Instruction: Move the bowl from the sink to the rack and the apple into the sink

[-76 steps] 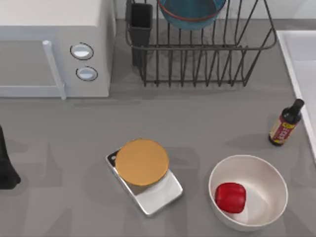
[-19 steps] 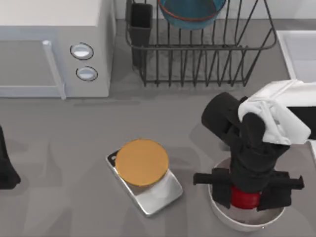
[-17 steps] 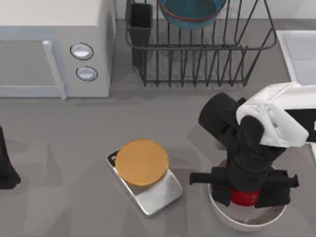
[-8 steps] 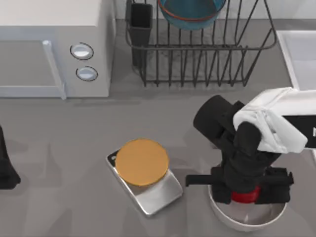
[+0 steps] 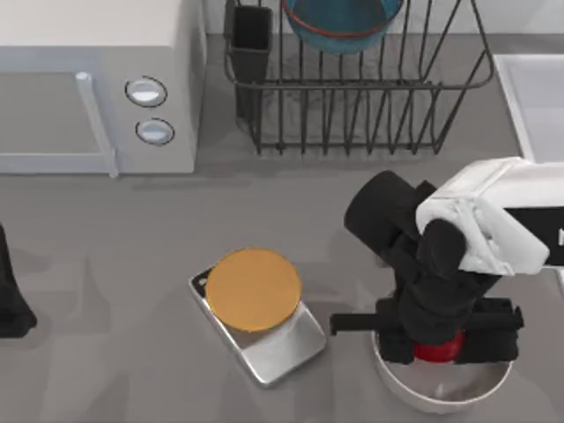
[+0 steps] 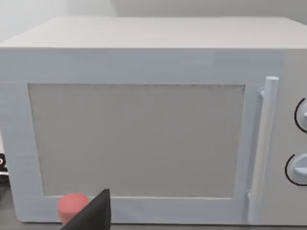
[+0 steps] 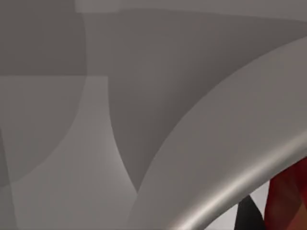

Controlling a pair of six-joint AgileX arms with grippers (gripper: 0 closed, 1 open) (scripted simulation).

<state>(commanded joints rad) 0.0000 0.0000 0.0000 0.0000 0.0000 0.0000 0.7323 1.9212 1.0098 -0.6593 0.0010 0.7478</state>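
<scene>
The teal-blue bowl (image 5: 342, 21) with its orange-red band stands on edge in the black wire rack (image 5: 361, 97) at the back. A corner of the pale sink (image 5: 539, 97) shows at the right edge. The red apple (image 5: 438, 351) lies inside a plain white bowl (image 5: 441, 397) at the front right. My right gripper (image 5: 438, 345) reaches down into that white bowl, its dark fingers (image 5: 397, 339) pressed against both sides of the apple. In the right wrist view the white bowl's rim (image 7: 225, 187) is very close, with the apple (image 7: 290, 201) beside it. My left gripper (image 5: 9, 304) is parked at the table's left edge.
A white microwave (image 5: 97, 88) fills the back left, and the left wrist view faces its door (image 6: 136, 139). A kitchen scale with an orange round plate (image 5: 254, 289) sits in the middle front. The rack's dark utensil cup (image 5: 252, 40) is at its left corner.
My right arm came in over the white bowl and, within the last second, shifted slightly left with its fingers around the apple. The left arm has not moved.
</scene>
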